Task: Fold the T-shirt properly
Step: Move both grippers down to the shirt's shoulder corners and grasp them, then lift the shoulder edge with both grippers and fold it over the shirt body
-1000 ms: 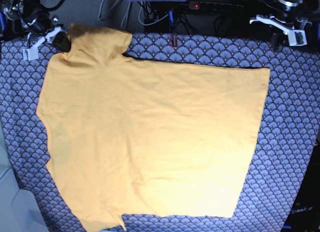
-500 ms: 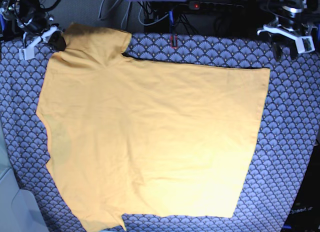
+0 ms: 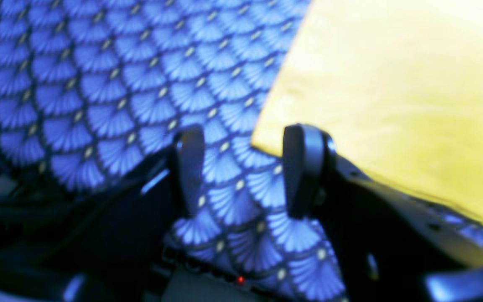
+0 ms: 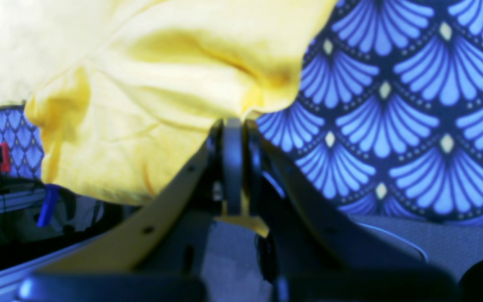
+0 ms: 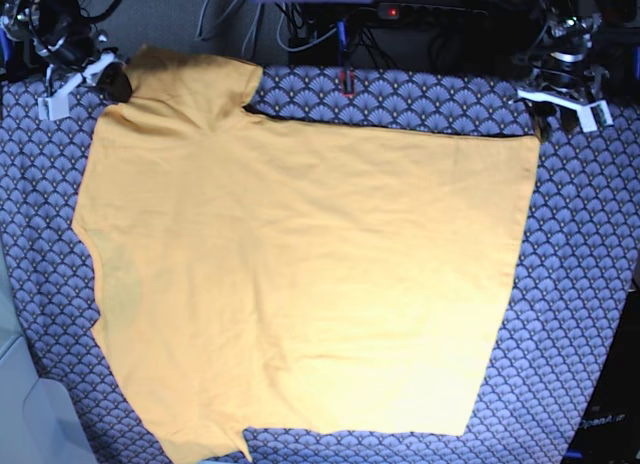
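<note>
**Ana:** Starting close in, what do your wrist cameras give you?

**Me:** On the right wrist view, my right gripper (image 4: 233, 126) is clenched on a bunched corner of the T-shirt (image 4: 149, 84), with a scrap of yellow cloth poking out below the jaws. On the left wrist view, my left gripper (image 3: 243, 167) stands released with nothing between the fingers; the shirt's hem corner lies just beside one finger, over the scallop-patterned cloth (image 3: 99, 96).

**Ana:** And further out?

**Me:** From the base view the T-shirt (image 5: 300, 274) lies spread nearly flat across the cloth (image 5: 580, 284), sleeve toward my right gripper (image 5: 85, 74), far hem corner near my left gripper (image 5: 560, 104).

**Ana:** What worries you?

**Me:** I think the left could close on the patterned cloth along with the hem, since they lie flush there; lifting would then drag everything. Also, the right holds a wad, not a clean edge, so the fold may come out crooked.

**Ana:** Any bins or trays?

**Me:** None that I can see.
</note>
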Action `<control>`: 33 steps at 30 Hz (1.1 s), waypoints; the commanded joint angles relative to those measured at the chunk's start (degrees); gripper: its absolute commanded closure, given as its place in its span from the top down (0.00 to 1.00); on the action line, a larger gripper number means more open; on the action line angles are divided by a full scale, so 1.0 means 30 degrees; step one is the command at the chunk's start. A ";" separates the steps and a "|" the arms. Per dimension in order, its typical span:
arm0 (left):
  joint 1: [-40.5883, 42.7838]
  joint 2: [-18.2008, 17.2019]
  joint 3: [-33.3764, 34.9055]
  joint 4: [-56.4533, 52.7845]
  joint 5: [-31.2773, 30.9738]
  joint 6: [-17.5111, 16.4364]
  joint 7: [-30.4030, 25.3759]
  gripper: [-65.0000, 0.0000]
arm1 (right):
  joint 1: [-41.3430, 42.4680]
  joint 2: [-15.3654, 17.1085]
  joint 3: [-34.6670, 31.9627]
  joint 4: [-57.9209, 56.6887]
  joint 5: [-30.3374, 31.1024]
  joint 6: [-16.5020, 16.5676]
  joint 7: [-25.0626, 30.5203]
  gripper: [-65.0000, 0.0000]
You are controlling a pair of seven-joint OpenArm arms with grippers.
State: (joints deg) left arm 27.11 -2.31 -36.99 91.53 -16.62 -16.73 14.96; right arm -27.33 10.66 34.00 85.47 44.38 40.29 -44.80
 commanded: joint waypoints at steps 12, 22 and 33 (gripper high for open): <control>-0.2137 -0.0213 0.0009 -0.2890 -0.0159 -0.0093 -0.0430 0.45 | -0.0164 0.0272 0.0052 0.0066 -0.0654 -0.0098 -0.0409 0.00; -0.1609 -0.0154 0.1122 -0.3124 -0.0218 -0.0093 -0.0430 0.36 | -0.0164 0.0272 0.0052 0.0066 -0.0654 -0.0098 -0.0409 0.00; -0.1199 -0.0125 0.1562 -0.2890 -0.0305 -0.0093 -0.0430 0.00 | -0.0164 0.0360 0.0052 0.0096 -0.0654 -0.0098 -0.0409 0.00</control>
State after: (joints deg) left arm 22.74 -2.70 -32.25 82.50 -17.91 -16.78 11.66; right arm -27.35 10.81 33.95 85.49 44.40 40.29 -44.95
